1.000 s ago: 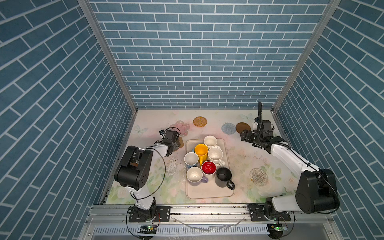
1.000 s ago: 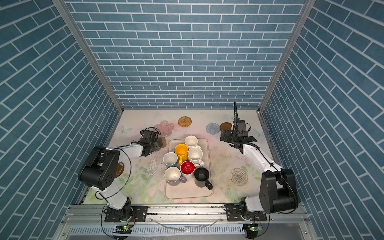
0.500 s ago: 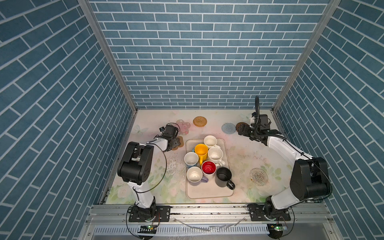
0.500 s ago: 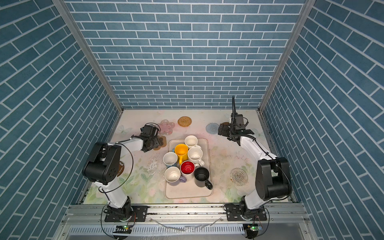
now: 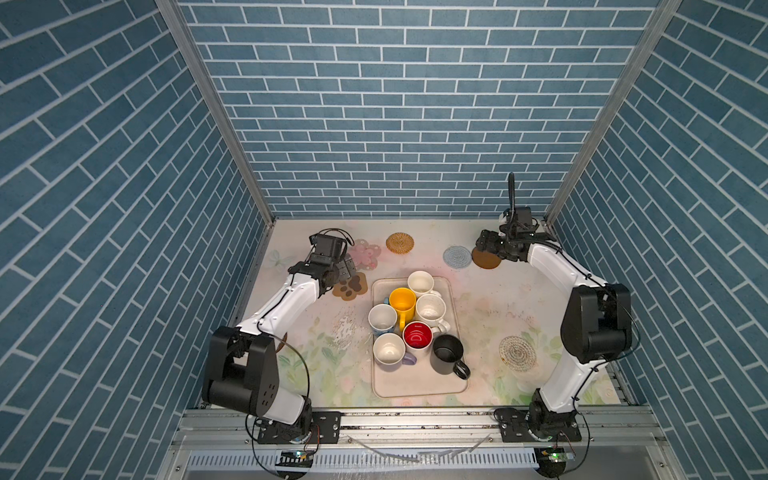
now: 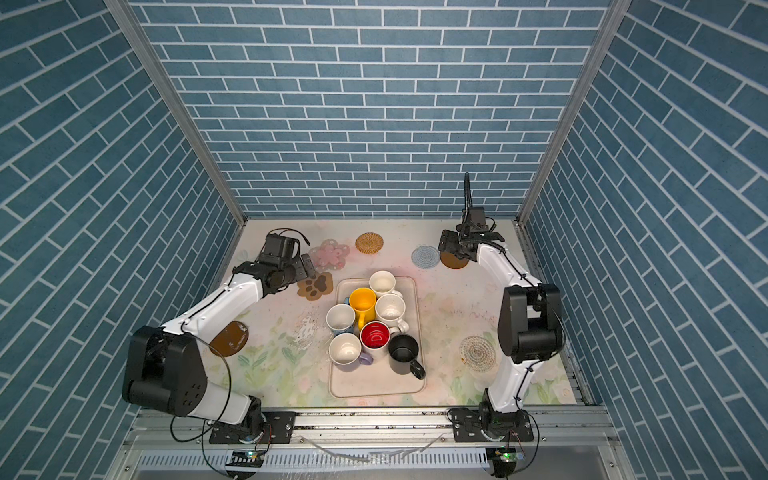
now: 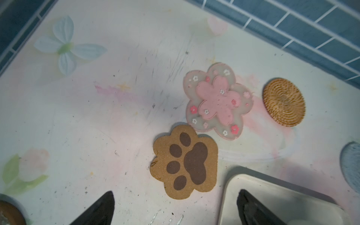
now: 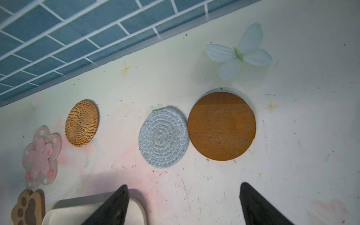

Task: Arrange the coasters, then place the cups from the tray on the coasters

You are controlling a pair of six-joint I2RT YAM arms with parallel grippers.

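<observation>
Coaster arranging is judged in hand: the brown paw coaster [image 7: 185, 162] is laid flat beside the cream tray's [image 5: 419, 392] far corner, near the spread, empty left gripper [image 7: 175, 193], the right gripper [image 8: 184, 186] is likewise spread empty near a brown disc [image 8: 222, 126], and the outlying clear patterned coaster [image 5: 517, 353] is probably to be fetched next.

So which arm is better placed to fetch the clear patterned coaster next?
Likely right. The clear patterned coaster lies right of the tray, on that arm's side; the right gripper shows jaws open and empty.
</observation>
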